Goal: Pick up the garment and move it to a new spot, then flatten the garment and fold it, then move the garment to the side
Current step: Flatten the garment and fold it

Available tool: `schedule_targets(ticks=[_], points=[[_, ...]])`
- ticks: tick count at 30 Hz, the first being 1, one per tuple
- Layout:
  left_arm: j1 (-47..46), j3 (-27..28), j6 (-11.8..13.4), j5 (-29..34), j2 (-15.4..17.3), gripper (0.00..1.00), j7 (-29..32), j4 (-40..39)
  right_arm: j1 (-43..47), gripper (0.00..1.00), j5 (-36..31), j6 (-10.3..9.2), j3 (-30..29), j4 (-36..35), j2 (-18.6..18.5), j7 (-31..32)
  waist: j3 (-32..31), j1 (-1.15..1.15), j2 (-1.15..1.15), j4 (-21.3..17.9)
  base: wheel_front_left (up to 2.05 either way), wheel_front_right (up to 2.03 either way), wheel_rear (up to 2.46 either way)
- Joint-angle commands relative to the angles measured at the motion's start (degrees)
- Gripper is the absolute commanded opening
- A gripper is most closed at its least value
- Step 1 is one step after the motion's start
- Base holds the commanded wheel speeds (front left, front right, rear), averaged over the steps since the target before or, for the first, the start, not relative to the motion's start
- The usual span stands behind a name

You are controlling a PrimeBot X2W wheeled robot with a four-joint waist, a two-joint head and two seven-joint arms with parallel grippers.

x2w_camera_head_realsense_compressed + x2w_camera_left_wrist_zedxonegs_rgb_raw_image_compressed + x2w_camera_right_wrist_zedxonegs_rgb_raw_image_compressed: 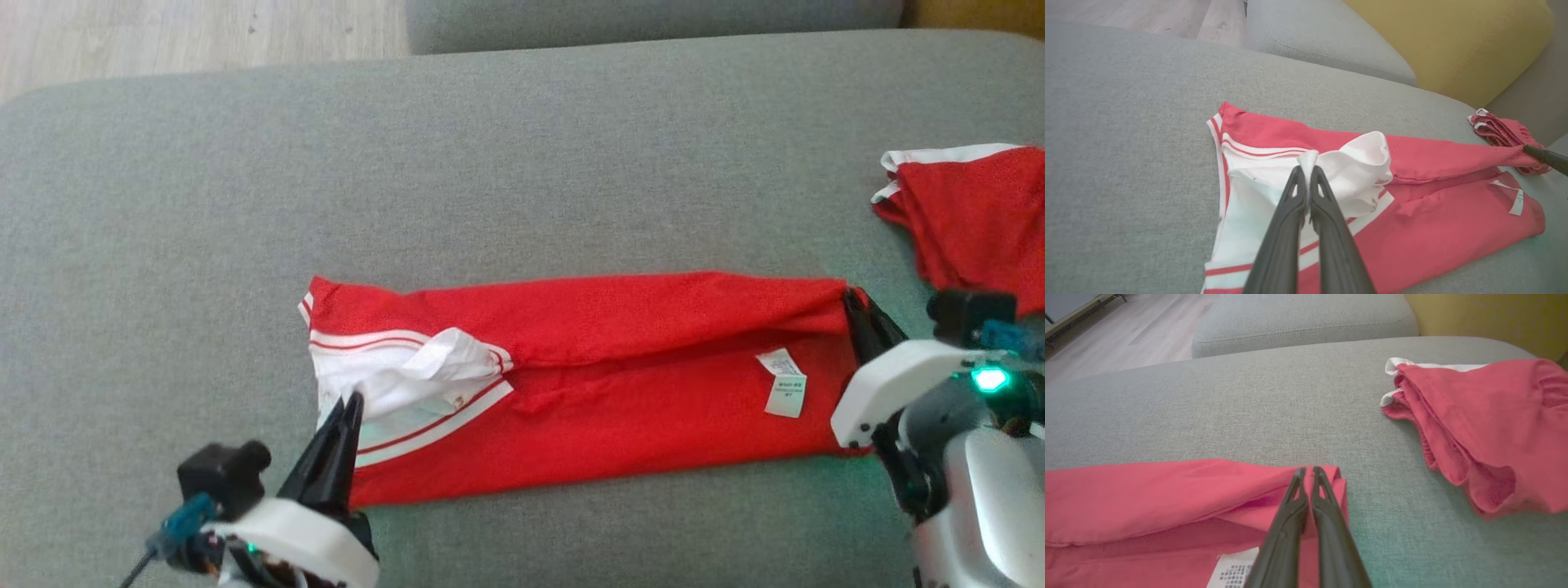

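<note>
A red garment (620, 367) with white trim lies stretched across a grey sofa cushion (490, 163). The left gripper (353, 402) is clamped on its white left end, the right gripper (855, 300) on its right corner. Another red garment (971, 212) lies farther right.

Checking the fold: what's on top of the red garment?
Bunched white fabric at the garment's left end, pinched by the left gripper, and a care label near the right. Whatever lies beneath the fabric is covered.

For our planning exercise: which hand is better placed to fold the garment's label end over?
Probably right: the right hand is shut on the long red cloth garment at that end; the left hand pinches its white collar.
</note>
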Motion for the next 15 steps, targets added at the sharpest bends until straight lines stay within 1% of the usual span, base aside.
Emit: schedule_targets(ticks=[1,2,3,4,5,8,9,11,15], points=[[-0.3,2.4,-0.1,-0.4,0.1,0.00,-1.8,-1.2,0.3,0.43,-1.1,-0.04,0.4,-2.6,0.2,-1.7,-0.7,0.00,0.00,-0.2,0.00,0.00,0.00],[0.4,2.4,-0.3,-0.7,-0.2,0.00,-2.6,-0.9,0.9,0.64,-1.4,-0.04,-0.1,-2.6,0.5,-2.4,-1.0,0.00,0.00,-0.3,0.00,0.00,0.00],[1.0,2.4,-0.3,-0.8,-0.4,0.18,-3.4,-0.6,1.5,0.82,-1.5,-0.04,-0.5,-2.7,0.8,-3.1,-1.3,0.00,0.00,-0.3,0.00,0.00,0.00],[1.5,2.2,-0.5,-0.6,-0.5,0.52,-4.1,-0.5,2.2,1.00,-1.6,-0.04,-1.0,-2.8,1.2,-3.8,-1.6,0.00,0.00,-0.3,0.00,0.00,0.00],[2.1,2.1,-0.6,-0.5,-0.7,1.00,-4.9,-0.3,2.9,1.00,-1.9,-0.04,-1.5,-2.8,1.5,-4.4,-2.0,0.00,0.00,-0.2,0.00,0.00,0.00],[3.4,2.5,-0.7,-0.8,-1.6,1.00,-7.6,0.1,4.8,1.00,-2.8,-0.04,-3.3,-3.4,2.2,-6.0,-2.9,0.00,0.00,0.0,0.00,0.00,0.00],[3.8,3.7,0.4,-0.5,-2.2,1.00,-10.0,0.3,6.0,1.00,-3.1,-0.04,-4.6,-4.1,2.5,-7.0,-3.5,0.00,0.00,0.1,0.00,0.00,0.00],[4.0,4.9,1.6,-0.2,-2.7,1.00,-11.9,0.4,7.0,1.00,-3.0,-0.04,-6.2,-5.1,2.8,-7.8,-3.9,0.00,0.00,0.4,0.00,0.00,0.00],[3.8,6.3,4.3,1.3,-2.8,1.00,-13.5,0.8,8.0,1.00,-2.9,-0.04,-7.7,-6.6,3.1,-8.0,-4.0,0.00,0.00,0.8,0.00,0.00,0.00]])
